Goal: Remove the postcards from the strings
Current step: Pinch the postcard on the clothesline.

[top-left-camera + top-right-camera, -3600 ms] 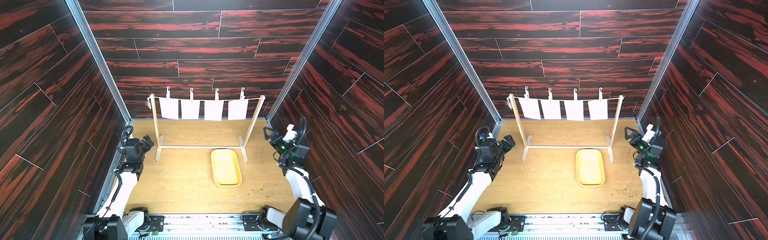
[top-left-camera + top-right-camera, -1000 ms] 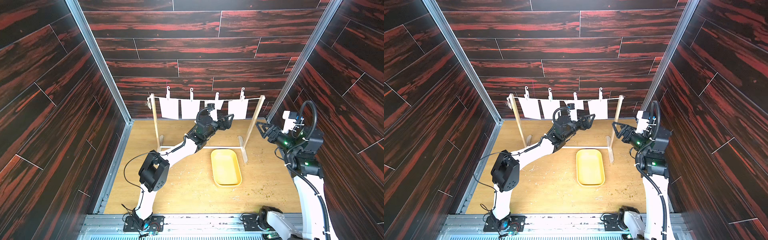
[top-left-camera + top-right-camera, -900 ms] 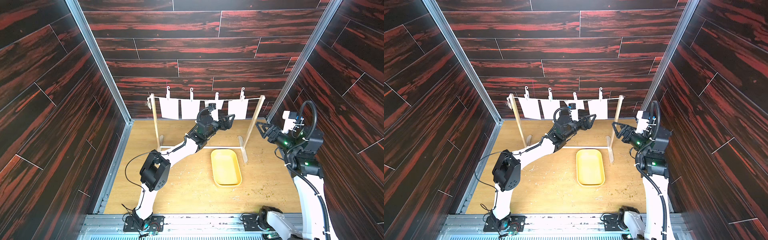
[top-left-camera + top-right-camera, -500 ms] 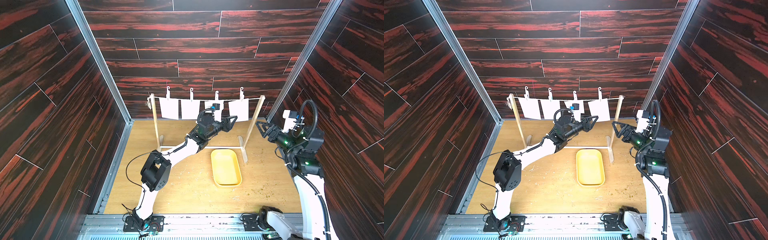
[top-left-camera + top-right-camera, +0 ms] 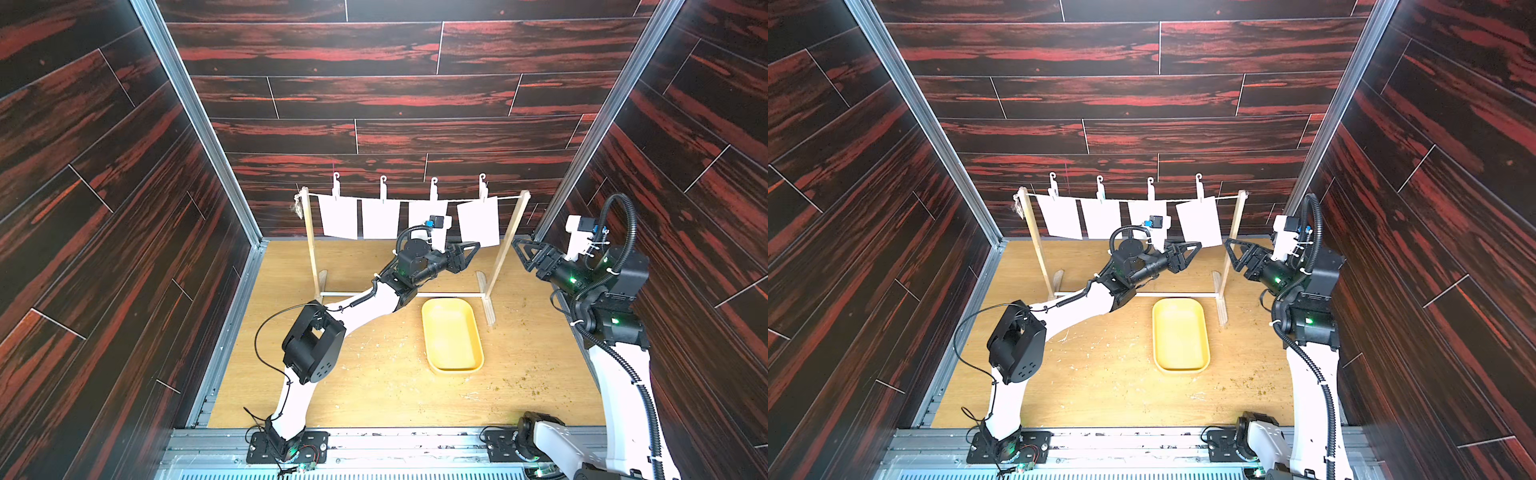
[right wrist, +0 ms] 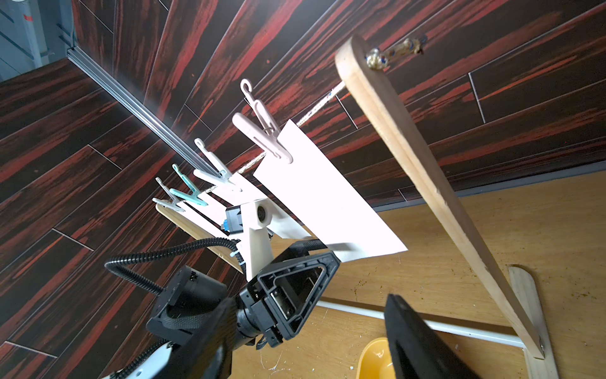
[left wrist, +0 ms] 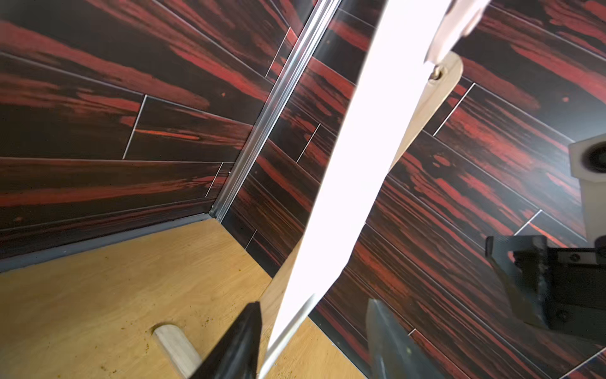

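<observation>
In both top views the postcards [image 5: 338, 216] hang four in a row from the strings [image 5: 507, 198], on a wooden stand [image 5: 311, 241] along the far edge of the tabletop [image 5: 374, 395]. All four are pegged, so none is off yet. The left fingers [image 5: 473, 246] are up at the bottom corner of the end postcard [image 5: 478, 220], the one nearest the far right corner. The right fingers [image 5: 517, 244] hover just outside the right post [image 5: 506, 257], parted and empty.

Over to the left wrist view: the end postcard [image 7: 344, 170] runs edge-on between the two left fingers [image 7: 239, 344]. There's a gap on both sides, so they straddle the paper without pinching it.

Right wrist view now: the right fingers [image 6: 419, 344] are wide with nothing between them. Ahead, a clothespin [image 6: 262, 134] clamps the end postcard [image 6: 328, 203] by its top edge.

The step in hand looks like the grab. To do it well, I'd say close a little in from the corner, so the thin paper can't slip or tear. Then pull steadily downward in the card's own plane, so it slides out of the pin rather than dragging the light stand over. The right fingers look well placed to steady that post if it rocks.
</observation>
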Tool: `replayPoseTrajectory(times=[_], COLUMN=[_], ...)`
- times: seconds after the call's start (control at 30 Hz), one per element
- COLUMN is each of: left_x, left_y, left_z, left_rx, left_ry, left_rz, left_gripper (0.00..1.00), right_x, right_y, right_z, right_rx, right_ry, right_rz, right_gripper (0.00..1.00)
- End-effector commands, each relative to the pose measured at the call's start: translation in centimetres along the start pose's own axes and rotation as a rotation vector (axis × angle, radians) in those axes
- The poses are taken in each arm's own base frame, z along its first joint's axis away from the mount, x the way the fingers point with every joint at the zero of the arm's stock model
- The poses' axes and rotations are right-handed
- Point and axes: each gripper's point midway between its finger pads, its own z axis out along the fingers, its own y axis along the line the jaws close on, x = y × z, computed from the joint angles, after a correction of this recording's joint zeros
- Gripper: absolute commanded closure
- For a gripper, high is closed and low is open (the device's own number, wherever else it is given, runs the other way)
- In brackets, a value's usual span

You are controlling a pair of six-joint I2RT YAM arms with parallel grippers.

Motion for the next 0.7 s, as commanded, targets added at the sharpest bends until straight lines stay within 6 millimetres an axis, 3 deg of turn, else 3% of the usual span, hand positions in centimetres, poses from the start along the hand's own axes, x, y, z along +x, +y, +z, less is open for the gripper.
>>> replayPoseTrajectory(times=[0.0,0.43,0.67], left_x=[-2.9,-2.4,-3.9], left_y=[-3.2,-3.2,-3.0], left_z=[-0.1,-1.1,-1.7], left_rx=[0.089,0.052,0.027], left_ry=[-0.062,-0.023,-0.016], left_rz=[0.013,0.032,0.037], left_gripper=[0.50,0.99,1.00], right_x=[-0.3,-1.2,-3.5], right_y=[0.8,1.5,3.9], right_z=[-0.1,0.5,1.2], right_rx=[-0.015,-0.036,-0.116], right_ry=[0.003,0.014,0.049], right_rz=[-0.030,-0.059,-0.154], right_gripper=[0.25,0.29,0.29])
